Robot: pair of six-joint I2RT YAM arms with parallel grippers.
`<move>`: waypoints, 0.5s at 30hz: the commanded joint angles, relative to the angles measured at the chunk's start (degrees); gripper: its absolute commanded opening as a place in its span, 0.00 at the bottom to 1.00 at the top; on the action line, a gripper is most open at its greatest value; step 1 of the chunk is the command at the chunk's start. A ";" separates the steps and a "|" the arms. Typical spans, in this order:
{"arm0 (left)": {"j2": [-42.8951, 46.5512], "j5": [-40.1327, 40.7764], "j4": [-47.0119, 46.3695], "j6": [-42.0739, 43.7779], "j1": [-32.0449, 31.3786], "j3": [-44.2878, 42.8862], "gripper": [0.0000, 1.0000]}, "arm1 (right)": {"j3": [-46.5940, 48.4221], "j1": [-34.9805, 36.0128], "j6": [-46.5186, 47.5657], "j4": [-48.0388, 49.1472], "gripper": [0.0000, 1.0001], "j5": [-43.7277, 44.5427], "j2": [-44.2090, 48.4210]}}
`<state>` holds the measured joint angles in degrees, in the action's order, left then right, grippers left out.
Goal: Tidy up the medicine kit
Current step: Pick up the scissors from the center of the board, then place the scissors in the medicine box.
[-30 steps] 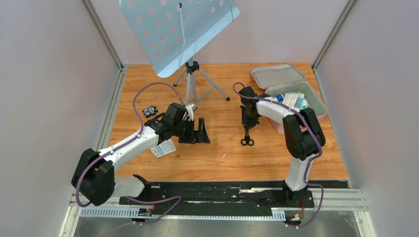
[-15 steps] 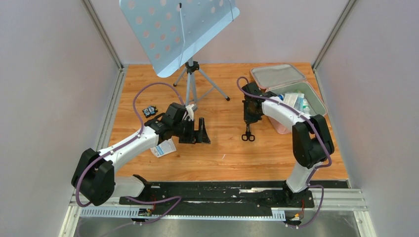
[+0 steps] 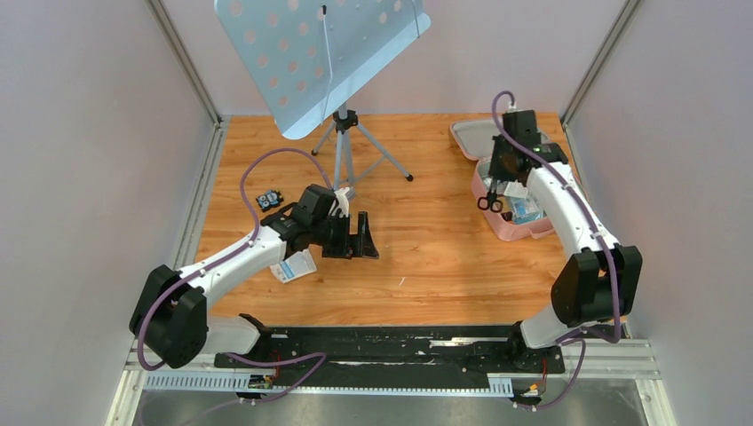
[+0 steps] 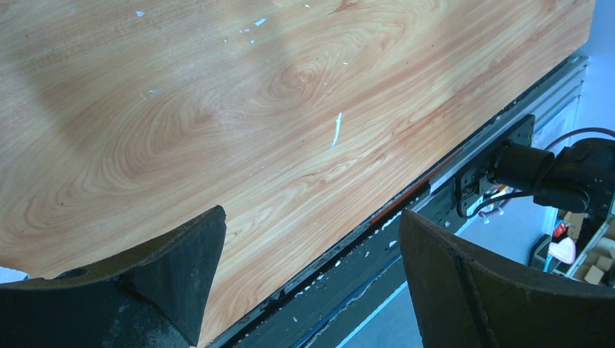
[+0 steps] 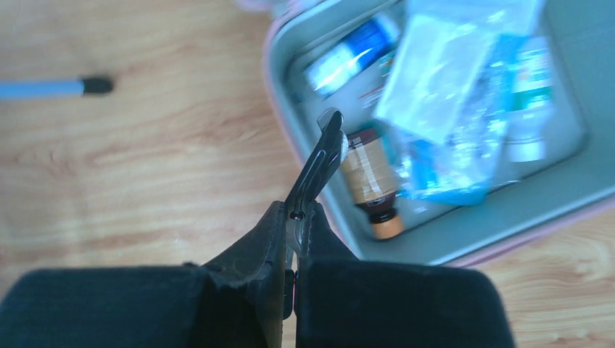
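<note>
Right hand (image 3: 495, 182): fingers shut tight on black-handled metal scissors (image 3: 488, 203). In the wrist view the scissors (image 5: 323, 161) stick out edge-on past the fingertips. The handle loops hang over the left wall of the pink soft zip medicine kit (image 3: 524, 232).

The kit lies open directly under that hand, grey lining up, lid flat on the far side. In the kit (image 5: 464, 245), ahead of the fingers: a brown bottle with an orange cap (image 5: 370, 177), a blue-white tube (image 5: 352, 54) and clear plastic packets (image 5: 450, 72), all blurred.

Left hand (image 3: 364, 237): fingers (image 4: 181, 275) spread wide, nothing between them, only the bare wooden desk (image 4: 217, 109). A blue-white packet (image 3: 295, 266) lies just behind it, partly under the arm. A perforated light-blue metal stand on a tripod (image 3: 320, 53) stands beyond it.
</note>
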<state>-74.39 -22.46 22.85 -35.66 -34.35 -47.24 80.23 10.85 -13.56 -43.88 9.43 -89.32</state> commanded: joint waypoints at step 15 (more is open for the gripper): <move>0.35 0.09 0.56 2.08 0.22 -3.16 0.97 | 1.77 -12.33 12.99 12.31 0.00 5.99 -4.12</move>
<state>-74.43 -22.39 23.03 -35.44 -34.35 -47.53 84.58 -0.58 -4.23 -36.91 13.98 -91.44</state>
